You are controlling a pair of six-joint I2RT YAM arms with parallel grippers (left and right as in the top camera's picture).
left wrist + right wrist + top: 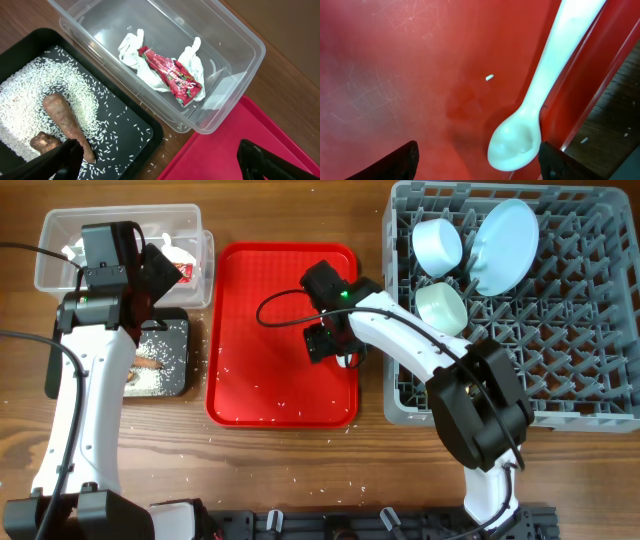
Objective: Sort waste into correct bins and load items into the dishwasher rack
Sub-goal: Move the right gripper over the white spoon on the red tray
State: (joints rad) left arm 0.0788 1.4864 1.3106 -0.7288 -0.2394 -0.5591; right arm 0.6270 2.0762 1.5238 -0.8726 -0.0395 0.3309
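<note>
Dishwasher rack [570, 350] fills the right side of the table, and it's already carrying the pale-blue plate [505, 245] at its far edge, the whitish bowl [437, 245] in the far-left corner and the mint-green bowl [442, 307] just below that. Next down in size is the red serving tray [250, 330] at mid-table. Then come the clear tub [235, 45], holding tissue [132, 50] and the red wrapper [172, 75], and the black tray [185, 330] with rice, the brown stick [67, 122] and a brown lump [44, 142].

Now the one that matters: the white plastic spoon [545, 85]. It's lying flat on the red tray, hard against its right rim, bowl end toward the camera. It looks light, stiff and thin, smooth enough to skate away, I'd say. The neck just above the bowl seems the best hold, though that rim will crowd one finger.

The right gripper [477, 160] points straight down over it with a finger on either side of the spoon's bowl. Its jaws are apart and nothing is gripped yet. That arm reaches across the rack's near-left corner.

The left gripper [160, 162] hangs spread wide and empty above the meeting corners of tub and black tray, its arm stretched along the table's left edge.
</note>
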